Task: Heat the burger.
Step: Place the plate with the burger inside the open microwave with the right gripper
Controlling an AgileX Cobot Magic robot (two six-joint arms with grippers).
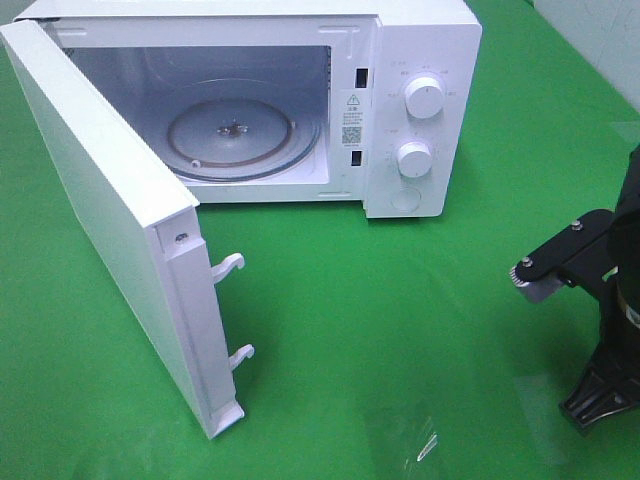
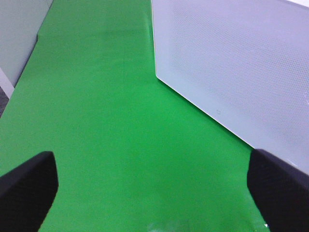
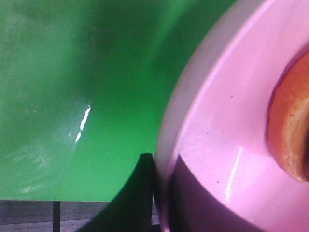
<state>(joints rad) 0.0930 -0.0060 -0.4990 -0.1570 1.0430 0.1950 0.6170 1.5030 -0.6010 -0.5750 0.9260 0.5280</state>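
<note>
Left of the microwave [image 1: 420, 60]: the left gripper [image 2: 154, 193] is spread wide with nothing between its fingers [image 2: 26, 191]. It hangs over the green table cover [image 1: 380, 320], close beside the outer, dotted face of the microwave's door [image 2: 231, 63]. This gripper does not appear in the high view.

Door: swung fully open to the microwave's left front, standing on edge. Two white latch hooks [image 1: 230, 265] project from its free edge.

Cavity: open to view, with the glass turntable [image 1: 232, 135] lying flat on its floor.

Control panel, right of the cavity: upper knob [image 1: 424, 98] and lower knob [image 1: 413, 155], both white.

Right and forward of the microwave, well apart from it: the right arm [image 1: 610, 290] stands at the edge of the high view.

The right gripper [image 3: 161, 193] is clamped on the rim of the pink plate [image 3: 227, 145], with one dark finger [image 3: 137, 203] outside the rim. The burger [image 3: 289, 130] sits on that plate, only its golden-brown edge showing. Neither plate nor burger shows in the high view, so their exact place relative to the microwave cannot be told.
</note>
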